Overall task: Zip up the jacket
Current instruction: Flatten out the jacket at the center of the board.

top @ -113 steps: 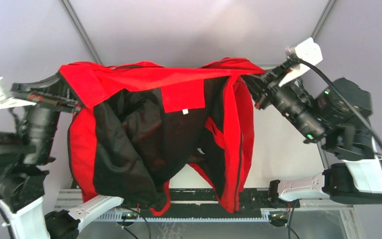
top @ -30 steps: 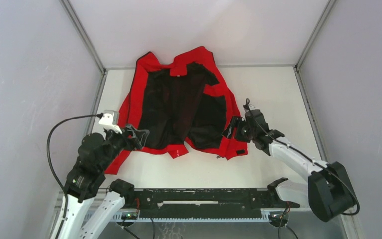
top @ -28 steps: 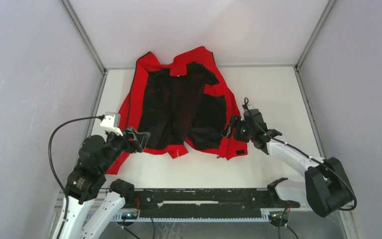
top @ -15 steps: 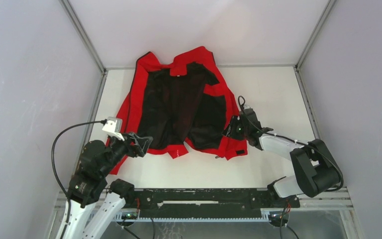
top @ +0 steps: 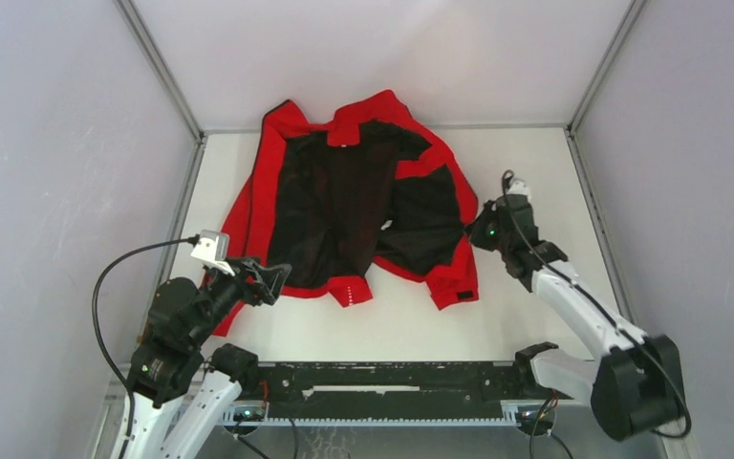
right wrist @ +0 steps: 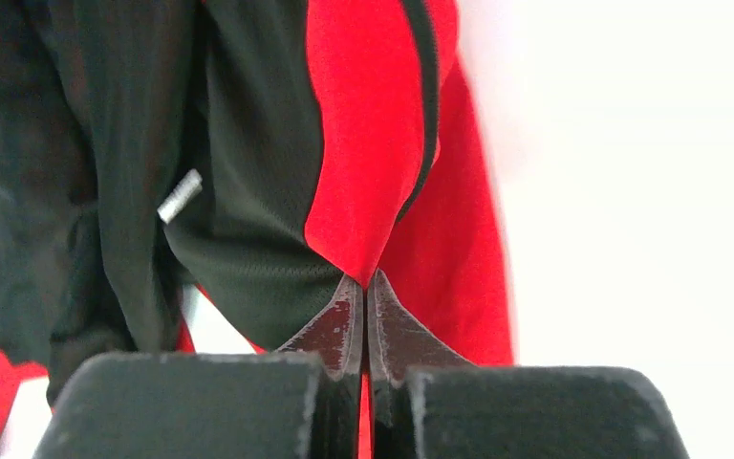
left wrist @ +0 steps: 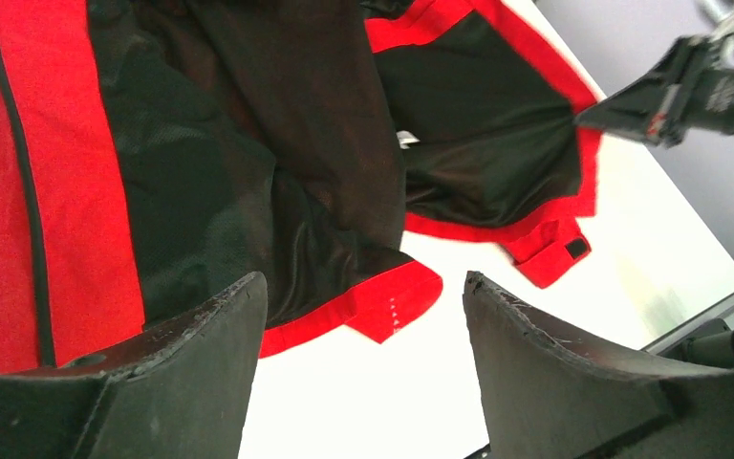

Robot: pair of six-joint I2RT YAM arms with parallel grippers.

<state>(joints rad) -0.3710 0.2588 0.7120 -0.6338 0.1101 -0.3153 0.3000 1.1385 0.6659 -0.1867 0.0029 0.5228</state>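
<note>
The red jacket (top: 344,206) lies open on the white table (top: 535,163), black lining up. My right gripper (top: 479,232) is shut on the red front edge of its right panel (right wrist: 363,172), and the cloth pinched between the jaws (right wrist: 365,283) rises into a peak. A dark zipper line (right wrist: 427,86) runs along that edge. My left gripper (top: 272,277) hovers open over the jacket's near left hem; a red hem corner (left wrist: 392,301) and bare table show between its fingers (left wrist: 201,354). A black cuff tab (top: 465,296) lies at the near right.
Grey walls close in the table on the left, right and back. A black rail (top: 392,378) with the arm bases runs along the near edge. Bare white table (top: 392,325) lies in front of the jacket and to its right.
The right gripper closed on the jacket's right front edge and drew it to the right, spreading that panel wider. The left gripper opened and moved well down.
</note>
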